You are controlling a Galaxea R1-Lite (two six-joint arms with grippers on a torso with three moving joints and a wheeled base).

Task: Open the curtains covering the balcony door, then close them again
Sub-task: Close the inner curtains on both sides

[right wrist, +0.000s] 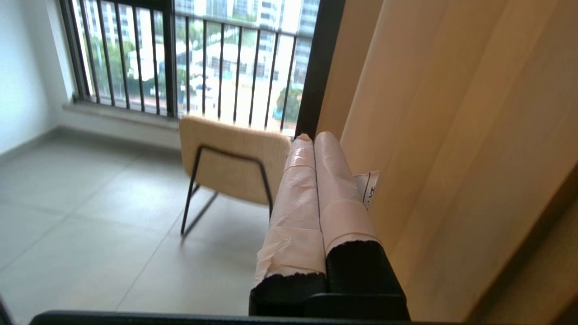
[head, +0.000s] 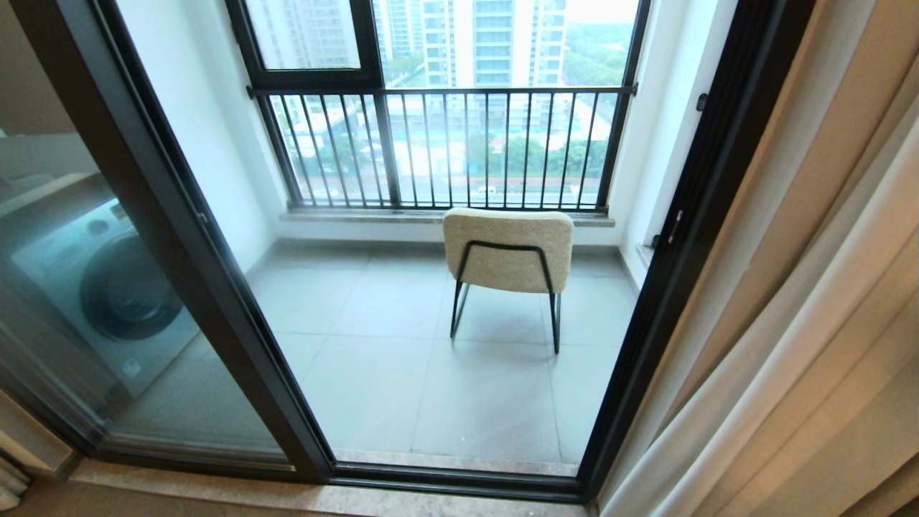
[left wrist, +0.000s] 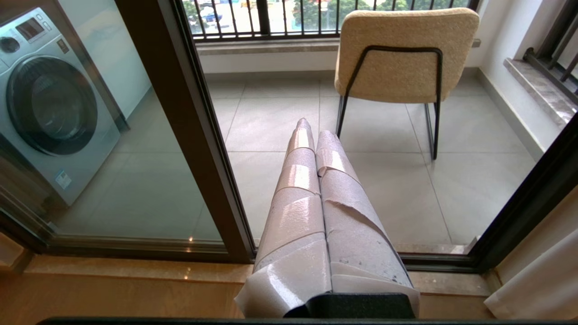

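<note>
My right gripper (right wrist: 311, 137), closed and empty, points beside the curtains (right wrist: 451, 135) bunched right of the door (head: 215, 273); my left gripper (left wrist: 314, 131) is closed too.

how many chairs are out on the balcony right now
1. A single beige chair with thin black legs stands on the tiled balcony floor, its back toward the room, close to the barred window. Anything behind the drawn-back curtains would be hidden.

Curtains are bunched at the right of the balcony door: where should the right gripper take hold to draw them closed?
Grip the white sheer's leading fold, the edge nearest the door frame, coming from the glass side. It hangs free there; the beige drape lies behind. The right gripper, shut, must open first.
</note>
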